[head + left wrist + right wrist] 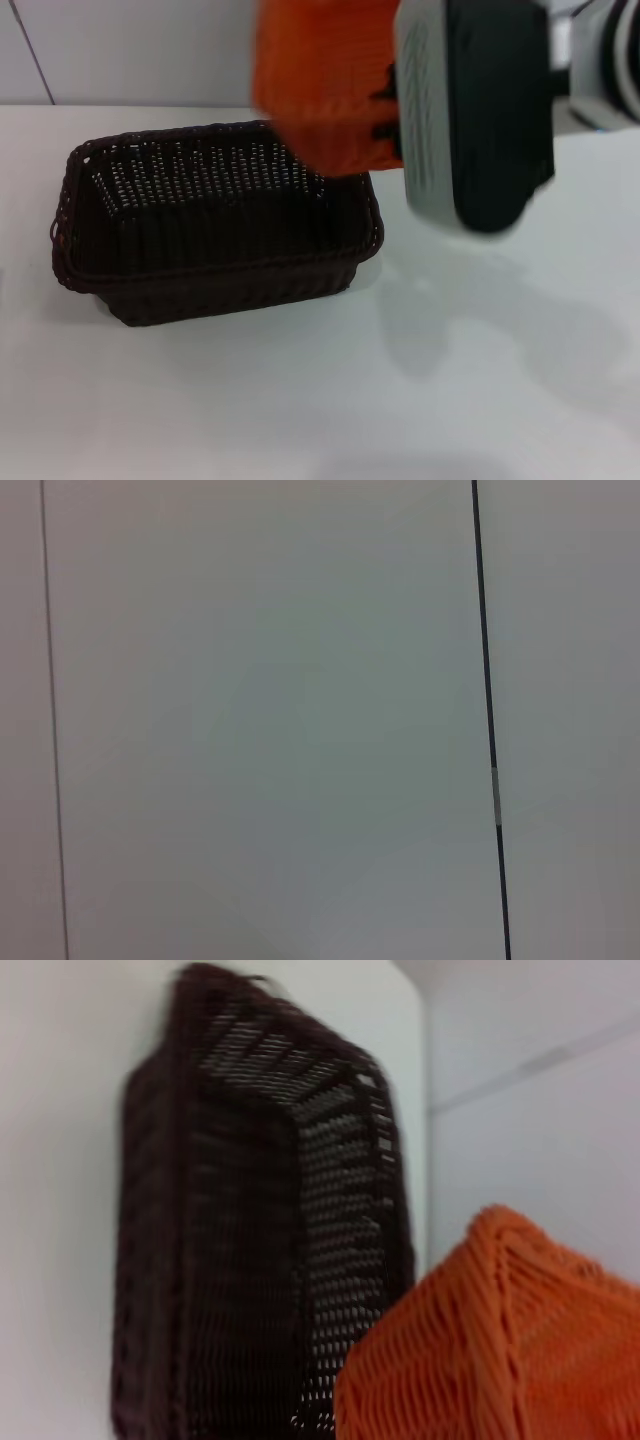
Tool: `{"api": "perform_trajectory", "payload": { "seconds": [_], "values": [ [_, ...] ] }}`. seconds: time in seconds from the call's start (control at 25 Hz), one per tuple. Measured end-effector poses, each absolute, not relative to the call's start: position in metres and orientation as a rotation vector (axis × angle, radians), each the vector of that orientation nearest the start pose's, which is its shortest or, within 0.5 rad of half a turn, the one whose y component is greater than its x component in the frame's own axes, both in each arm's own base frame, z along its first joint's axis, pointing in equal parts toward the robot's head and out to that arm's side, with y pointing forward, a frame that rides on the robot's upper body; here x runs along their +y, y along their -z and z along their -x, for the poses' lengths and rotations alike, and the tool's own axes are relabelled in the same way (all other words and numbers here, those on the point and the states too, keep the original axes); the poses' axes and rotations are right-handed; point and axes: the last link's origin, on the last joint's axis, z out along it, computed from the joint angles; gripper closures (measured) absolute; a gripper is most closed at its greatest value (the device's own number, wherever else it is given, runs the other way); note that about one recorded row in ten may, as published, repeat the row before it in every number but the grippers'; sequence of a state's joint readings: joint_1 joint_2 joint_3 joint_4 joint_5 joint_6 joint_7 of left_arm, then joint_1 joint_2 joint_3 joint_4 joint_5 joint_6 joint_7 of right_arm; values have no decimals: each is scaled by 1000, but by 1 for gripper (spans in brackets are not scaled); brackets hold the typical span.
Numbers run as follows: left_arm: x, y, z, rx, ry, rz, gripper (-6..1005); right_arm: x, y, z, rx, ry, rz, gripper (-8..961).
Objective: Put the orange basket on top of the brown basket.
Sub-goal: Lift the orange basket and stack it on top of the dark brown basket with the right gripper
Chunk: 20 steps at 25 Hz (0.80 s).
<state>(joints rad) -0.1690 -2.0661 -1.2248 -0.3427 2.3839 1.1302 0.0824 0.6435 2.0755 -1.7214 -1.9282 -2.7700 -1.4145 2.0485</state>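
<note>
The orange basket [320, 80] hangs in the air at the top of the head view, above the far right corner of the brown basket [220, 290]. My right gripper [385, 112] is shut on the orange basket's right side, and its bulky grey and black wrist fills the upper right. The brown basket stands upright and empty on the white table [450, 380], left of centre. In the right wrist view the orange basket [500, 1350] is close up, with the brown basket [240, 1240] beyond it. My left gripper is out of view.
The white table stretches to the front and right of the brown basket. A pale wall with panel seams [485, 680] stands behind the table and fills the left wrist view.
</note>
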Motion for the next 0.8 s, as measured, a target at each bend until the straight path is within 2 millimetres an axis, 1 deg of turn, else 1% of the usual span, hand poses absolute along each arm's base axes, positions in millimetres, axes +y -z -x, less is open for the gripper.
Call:
{"api": "perform_trajectory", "payload": {
  "seconds": [0.04, 0.08, 0.16, 0.2, 0.24, 0.28, 0.4, 0.44, 0.48, 0.56, 0.64, 0.68, 0.8],
  "values": [
    [270, -33, 393, -584, 466, 1254, 277, 329, -10, -23, -880, 510, 2365, 729],
    [270, -33, 393, -584, 466, 1254, 277, 329, -10, -23, -880, 510, 2365, 729],
    [269, -32, 393, -585, 469, 1253, 277, 324, -6, -25, -1031, 537, 2326, 730],
    [269, -32, 393, -586, 470, 1251, 277, 320, -5, -26, -1114, 545, 2298, 730],
    [269, -32, 393, -586, 470, 1251, 277, 313, -3, -30, -1258, 556, 2234, 730],
    [268, -32, 393, -587, 470, 1250, 277, 313, -3, -30, -1258, 556, 2234, 730],
    [268, -29, 392, -593, 470, 1255, 277, 309, 1, -34, -1405, 548, 2144, 730],
    [268, -29, 392, -596, 469, 1256, 277, 310, 7, -41, -1499, 565, 2086, 730],
    [268, -29, 392, -596, 469, 1256, 277, 310, 7, -41, -1499, 565, 2086, 730],
    [268, -27, 392, -600, 469, 1262, 277, 314, 13, -49, -1573, 594, 2039, 730],
    [269, -25, 390, -600, 471, 1275, 277, 324, 22, -60, -1646, 651, 1970, 730],
    [269, -24, 390, -601, 473, 1276, 277, 324, 22, -60, -1646, 651, 1970, 730],
    [269, -23, 390, -606, 474, 1280, 277, 333, 29, -65, -1673, 690, 1939, 730]
  ]
}}
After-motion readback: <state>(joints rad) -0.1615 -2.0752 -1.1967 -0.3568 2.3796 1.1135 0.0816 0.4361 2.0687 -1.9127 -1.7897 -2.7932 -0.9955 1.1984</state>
